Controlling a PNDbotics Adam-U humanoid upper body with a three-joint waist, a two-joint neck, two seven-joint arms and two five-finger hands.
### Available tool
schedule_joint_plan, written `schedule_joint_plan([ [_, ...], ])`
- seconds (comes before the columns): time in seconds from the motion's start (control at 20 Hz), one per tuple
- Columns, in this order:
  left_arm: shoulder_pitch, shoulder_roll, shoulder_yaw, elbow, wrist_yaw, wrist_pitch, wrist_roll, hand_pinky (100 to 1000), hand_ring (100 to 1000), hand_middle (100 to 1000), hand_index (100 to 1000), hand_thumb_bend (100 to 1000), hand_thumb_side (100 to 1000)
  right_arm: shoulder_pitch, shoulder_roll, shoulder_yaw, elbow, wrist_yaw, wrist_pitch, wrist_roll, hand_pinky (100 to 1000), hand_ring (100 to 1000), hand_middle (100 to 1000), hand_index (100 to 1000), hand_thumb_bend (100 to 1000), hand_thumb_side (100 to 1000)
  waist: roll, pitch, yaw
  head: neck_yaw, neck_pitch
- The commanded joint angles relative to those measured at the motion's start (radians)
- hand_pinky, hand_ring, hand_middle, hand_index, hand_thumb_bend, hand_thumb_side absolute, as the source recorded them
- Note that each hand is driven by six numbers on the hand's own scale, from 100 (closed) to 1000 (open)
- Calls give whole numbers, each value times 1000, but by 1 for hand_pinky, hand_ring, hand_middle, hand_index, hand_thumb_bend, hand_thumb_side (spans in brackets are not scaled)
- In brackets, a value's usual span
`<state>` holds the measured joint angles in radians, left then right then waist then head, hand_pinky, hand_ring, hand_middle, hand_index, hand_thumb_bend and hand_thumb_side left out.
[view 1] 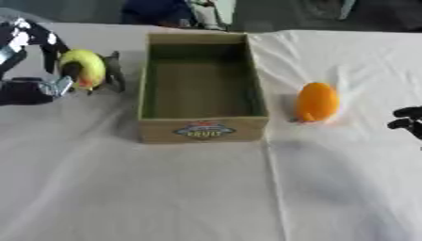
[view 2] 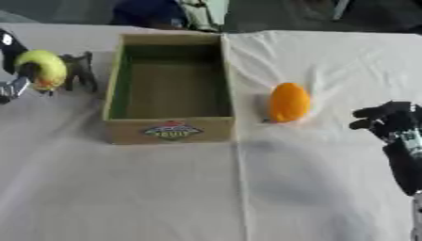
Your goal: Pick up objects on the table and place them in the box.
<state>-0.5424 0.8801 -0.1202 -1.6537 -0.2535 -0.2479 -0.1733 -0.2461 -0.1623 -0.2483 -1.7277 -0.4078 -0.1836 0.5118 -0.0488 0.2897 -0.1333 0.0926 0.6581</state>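
A yellow-green round fruit (view 1: 86, 68) is held at the left, just above the white cloth, with my left hand (view 1: 51, 70) shut on it, fingers curled round its near side. It hangs left of the cardboard box (view 1: 202, 129), which is open on top and has nothing inside. An orange fruit (view 1: 316, 101) lies on the cloth to the right of the box. My right hand (view 2: 392, 121) hovers at the right edge, right of the orange fruit and apart from it, its fingers open and holding nothing.
A white cloth (view 1: 165, 188) covers the table. The box carries a fruit label (view 1: 203, 131) on its near wall. Dark shapes (view 1: 165, 12) stand beyond the table's far edge.
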Motion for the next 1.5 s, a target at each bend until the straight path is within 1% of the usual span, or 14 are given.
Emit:
schedule_joint_plan([
  [0.05,-72,11,-37,41,-2,-19,-41,560,369,290,524,100,259,-6,-15,6,-11,-3,-3,11,615,682,523,642,100,415,1,-21,-7,13,-12],
  [0.25,-164,-40,-93,138,-37,-62,-107,569,393,316,542,100,263,-8,-15,20,-14,-9,-4,23,615,682,523,642,100,413,2,-20,-26,29,-14],
  [0.45,-226,-107,-127,220,-65,-102,-145,576,418,342,558,100,263,-16,-11,39,-14,-17,1,41,616,683,524,642,100,412,2,-21,-50,47,-17],
  [0.65,-254,-156,-145,278,-83,-121,-161,586,448,376,582,100,265,-21,-6,53,-13,-24,8,57,616,683,524,642,100,413,2,-22,-70,58,-19],
  [0.75,-258,-171,-152,292,-90,-128,-166,600,488,423,615,100,268,-23,-4,56,-12,-25,9,60,616,683,524,642,100,413,2,-22,-75,61,-19],
  [0.8,-258,-176,-157,293,-92,-132,-170,616,527,467,650,146,270,-24,-4,57,-12,-25,11,61,616,683,524,642,100,413,3,-22,-76,62,-19],
  [0.85,-257,-180,-163,289,-93,-141,-178,631,557,500,679,266,272,-24,-4,57,-12,-25,12,62,616,683,524,642,100,414,4,-21,-77,62,-19],
  [0.9,-255,-182,-167,284,-93,-148,-186,662,611,557,723,401,265,-25,-3,58,-11,-25,12,63,616,683,524,642,100,414,5,-21,-78,62,-19],
  [0.95,-252,-183,-172,275,-91,-159,-197,683,649,601,751,453,256,-26,-3,57,-11,-25,13,63,616,683,524,642,100,414,5,-20,-78,62,-20],
  [1.05,-247,-183,-174,257,-81,-173,-213,722,713,687,790,521,247,-27,-3,57,-11,-24,14,63,616,684,524,642,100,415,6,-19,-78,62,-21],
  [1.15,-242,-178,-170,233,-72,-180,-215,736,735,725,804,528,236,-28,-2,58,-11,-23,15,64,616,684,524,642,100,415,7,-18,-78,63,-22],
  [1.25,-234,-166,-157,202,-55,-179,-205,753,755,754,815,509,220,-30,-2,57,-11,-22,16,64,616,684,524,642,100,415,8,-16,-75,64,-25],
  [1.35,-222,-140,-128,152,-23,-164,-176,746,743,740,810,472,207,-32,-4,54,-10,-21,17,63,616,684,524,642,100,414,10,-16,-70,67,-26],
  [1.5,-193,-80,-67,63,39,-121,-116,728,698,678,794,429,189,-34,-10,50,-10,-20,16,60,616,685,524,642,100,414,15,-16,-61,70,-31],
])
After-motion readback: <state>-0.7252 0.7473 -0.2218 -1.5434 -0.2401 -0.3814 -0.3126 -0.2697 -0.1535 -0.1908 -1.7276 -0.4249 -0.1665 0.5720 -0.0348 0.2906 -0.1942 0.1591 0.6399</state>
